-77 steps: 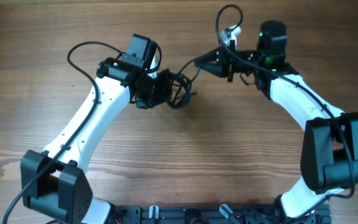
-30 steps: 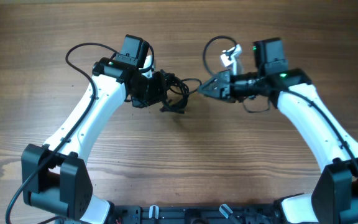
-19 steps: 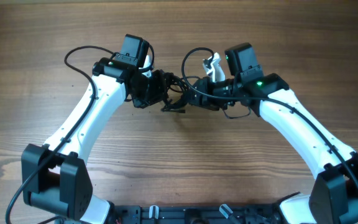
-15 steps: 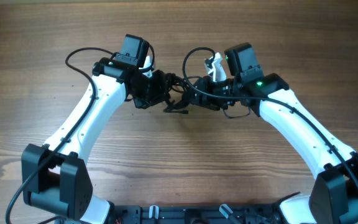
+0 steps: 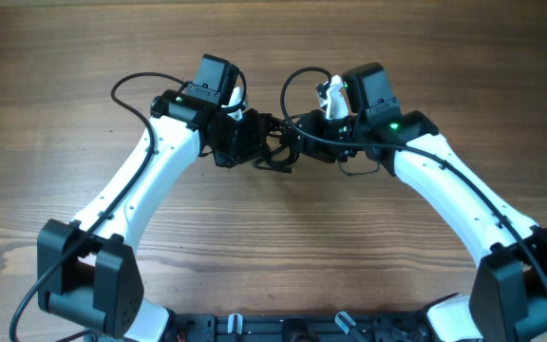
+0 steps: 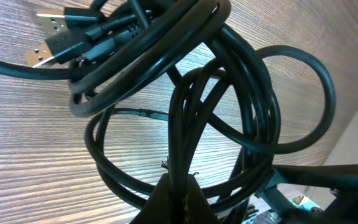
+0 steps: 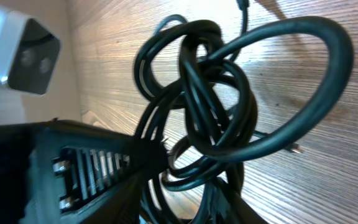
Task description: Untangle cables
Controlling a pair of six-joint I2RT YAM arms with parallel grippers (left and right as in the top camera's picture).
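Observation:
The cables (image 5: 275,144) are a knot of thin black loops hanging between my two grippers just above the wooden table. My left gripper (image 5: 254,144) comes in from the left. In the left wrist view it (image 6: 178,190) is shut on a few strands at the bottom of the tangle of cables (image 6: 216,106), and two USB plugs (image 6: 48,46) stick out at upper left. My right gripper (image 5: 304,144) reaches in from the right. Its fingers (image 7: 86,174) stand apart around several strands of the cables (image 7: 210,106), with wood showing in the gap, so my right gripper (image 7: 188,177) is open.
The wooden table (image 5: 283,237) lies under both arms. Thicker black wires (image 5: 131,81) loop off the left arm, and another (image 5: 297,81) arcs above the right wrist. A black rail (image 5: 302,328) runs along the front edge between the arm bases.
My right gripper has moved down and toward the front edge into the tangle, its fingers now among the loops. The left arm, still gripping the cables, has shifted slightly right.

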